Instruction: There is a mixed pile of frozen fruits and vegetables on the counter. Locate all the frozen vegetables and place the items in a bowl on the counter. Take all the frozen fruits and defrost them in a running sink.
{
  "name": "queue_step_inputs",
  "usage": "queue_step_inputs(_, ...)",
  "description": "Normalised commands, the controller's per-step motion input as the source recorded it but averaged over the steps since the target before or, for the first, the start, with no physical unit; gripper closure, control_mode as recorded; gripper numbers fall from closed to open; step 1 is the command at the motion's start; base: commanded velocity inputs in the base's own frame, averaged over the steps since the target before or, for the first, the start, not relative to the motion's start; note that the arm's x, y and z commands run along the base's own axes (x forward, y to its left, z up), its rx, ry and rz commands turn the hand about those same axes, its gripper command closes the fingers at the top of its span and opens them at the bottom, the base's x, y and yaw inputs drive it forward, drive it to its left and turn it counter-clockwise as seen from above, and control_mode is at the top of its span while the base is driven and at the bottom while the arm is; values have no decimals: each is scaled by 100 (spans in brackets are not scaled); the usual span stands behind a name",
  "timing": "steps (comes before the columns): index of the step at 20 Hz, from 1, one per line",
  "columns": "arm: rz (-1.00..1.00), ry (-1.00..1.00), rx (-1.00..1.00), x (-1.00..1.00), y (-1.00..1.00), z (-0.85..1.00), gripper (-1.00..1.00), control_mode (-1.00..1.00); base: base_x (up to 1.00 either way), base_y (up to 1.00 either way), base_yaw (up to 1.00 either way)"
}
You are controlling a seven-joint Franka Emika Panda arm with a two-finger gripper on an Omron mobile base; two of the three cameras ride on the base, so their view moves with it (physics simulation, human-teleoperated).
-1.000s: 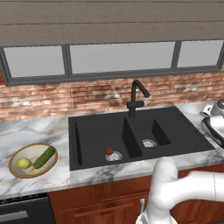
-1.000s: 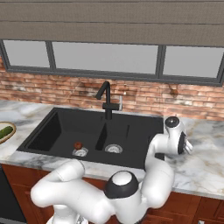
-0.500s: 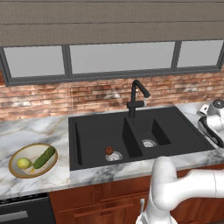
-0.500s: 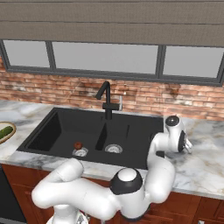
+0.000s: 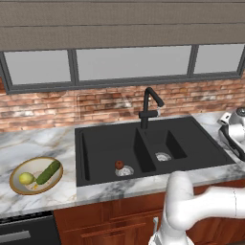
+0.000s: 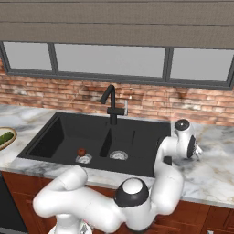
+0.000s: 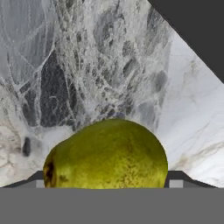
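A yellow-green pear (image 7: pixel 107 157) lies on the marble counter (image 7: pixel 87 65) right of the sink. My gripper (image 7: pixel 107 183) has one finger tip at each side of it; whether they press it is unclear. The dark red ball (image 5: pixel 119 164) rests by the drain in the left basin of the black sink (image 5: pixel 100 143). On the counter at the left, the bowl (image 5: pixel 12 178) holds the long green piece (image 5: pixel 48 172) and a pale yellow-green ball (image 5: pixel 26 178).
The black gooseneck tap (image 5: pixel 148 107) stands behind the divider between the basins; no water shows. A corner of the sink (image 7: pixel 197 30) lies close to the fruit. The arm's wrist (image 6: pixel 183 137) hangs over the counter right of the sink, with a brick wall behind.
The hand has shifted only slightly over the counter right of the sink. The items in the bowl and the red ball have stayed put.
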Motion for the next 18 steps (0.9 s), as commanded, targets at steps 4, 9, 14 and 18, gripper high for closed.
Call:
queue_step_inputs(4,9,-9,0,-90,56,64,100,-100,0,0,0)
queue_step_inputs(9,17,-4,-7,-88,93,91,100,-100,0,0,0)
queue_step_inputs(14,20,0,-12,-60,100,86,100,-100,0,0,0)
queue_step_inputs(18,21,1,-11,-38,100,67,100,-100,0,0,0)
